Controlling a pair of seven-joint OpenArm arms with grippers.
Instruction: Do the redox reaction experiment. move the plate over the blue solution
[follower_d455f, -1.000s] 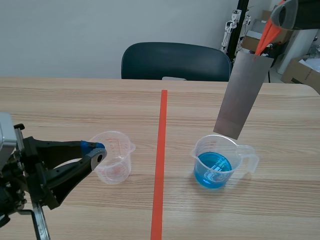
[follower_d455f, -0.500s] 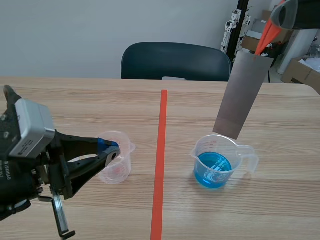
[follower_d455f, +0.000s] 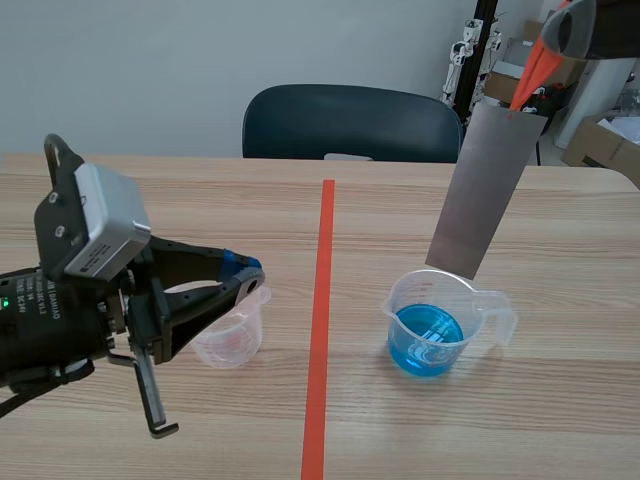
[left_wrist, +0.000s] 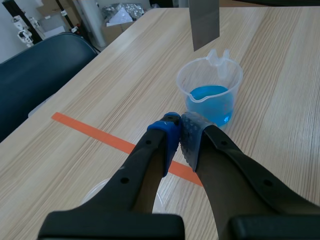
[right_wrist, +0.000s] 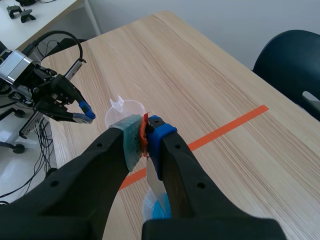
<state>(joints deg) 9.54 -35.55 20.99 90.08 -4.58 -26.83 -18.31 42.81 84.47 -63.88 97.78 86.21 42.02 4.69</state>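
Note:
A grey metal plate (follower_d455f: 487, 190) hangs upright, tilted, its lower edge just above the far rim of the clear beaker of blue solution (follower_d455f: 428, 328). My right gripper (follower_d455f: 532, 78) is shut on an orange-red strip that holds the plate by its top end. In the right wrist view the plate (right_wrist: 154, 181) drops edge-on from below my right gripper (right_wrist: 145, 131) toward the beaker (right_wrist: 154, 209), mostly hidden. My left gripper (follower_d455f: 246, 268) is shut on nothing, raised above an empty clear cup (follower_d455f: 230, 336). In the left wrist view the left gripper (left_wrist: 179, 131) points toward the beaker (left_wrist: 210, 92) and plate (left_wrist: 204, 22).
An orange-red tape line (follower_d455f: 321, 330) runs down the middle of the wooden table (follower_d455f: 150, 200). A dark chair (follower_d455f: 350, 122) stands behind the far edge. Boxes and equipment (follower_d455f: 600, 140) are at the back right.
The left arm has moved slightly right, carrying its shut gripper over the empty cup. The right arm and plate have stayed still.

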